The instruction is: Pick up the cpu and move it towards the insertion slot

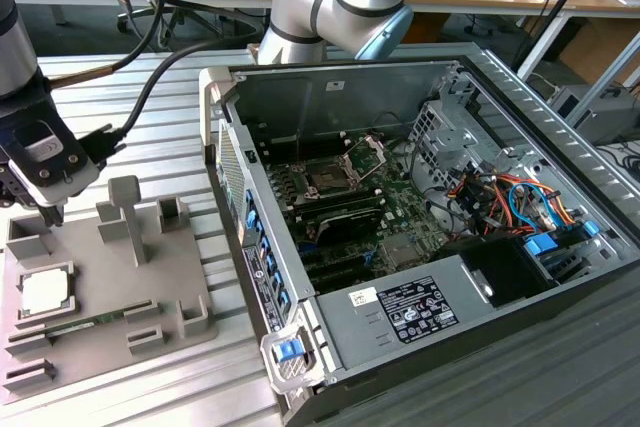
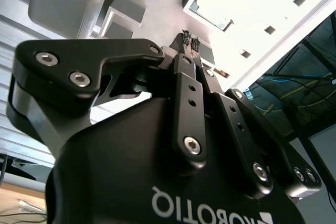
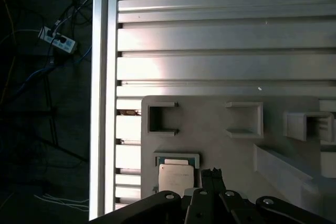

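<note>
Cpu point(image 1: 46, 292) lies flat, metal top up, in a square recess along one side of the tray point(image 1: 110, 277), on the exterior view's left. It is square, so no long axis; its edges run parallel to the tray's edges. The first wrist view gives the cpu point(image 3: 176, 178) from above, a green rim along one side. Gripper point(image 1: 55, 215) hangs over the tray, near the cpu, not touching it. In the second wrist view the fingertips point(image 2: 185, 38) sit together with nothing between them. The exterior view takes in the slot point(image 1: 328, 177), bracket raised, inside the open case point(image 1: 330, 87), well apart from the tray.
</note>
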Tool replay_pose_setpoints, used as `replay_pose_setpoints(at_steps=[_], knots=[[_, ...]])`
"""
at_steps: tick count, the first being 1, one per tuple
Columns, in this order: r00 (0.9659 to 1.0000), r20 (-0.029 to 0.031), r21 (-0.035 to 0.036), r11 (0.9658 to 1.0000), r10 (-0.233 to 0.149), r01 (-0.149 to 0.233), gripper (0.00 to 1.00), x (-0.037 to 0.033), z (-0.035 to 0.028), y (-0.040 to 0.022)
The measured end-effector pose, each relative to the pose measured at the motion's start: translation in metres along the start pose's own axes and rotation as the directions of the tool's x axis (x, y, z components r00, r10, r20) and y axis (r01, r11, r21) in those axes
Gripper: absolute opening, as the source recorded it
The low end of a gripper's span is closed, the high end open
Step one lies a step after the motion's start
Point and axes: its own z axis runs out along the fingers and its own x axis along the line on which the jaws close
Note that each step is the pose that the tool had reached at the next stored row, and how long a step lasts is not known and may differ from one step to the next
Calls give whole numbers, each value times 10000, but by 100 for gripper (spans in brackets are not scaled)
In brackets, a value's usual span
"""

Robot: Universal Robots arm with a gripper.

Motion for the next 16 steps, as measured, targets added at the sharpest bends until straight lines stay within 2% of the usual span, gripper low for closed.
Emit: replay_pose_setpoints(at_steps=[16], knots=[[10000,0,1,10000,0,0,11,2,49,-2]])
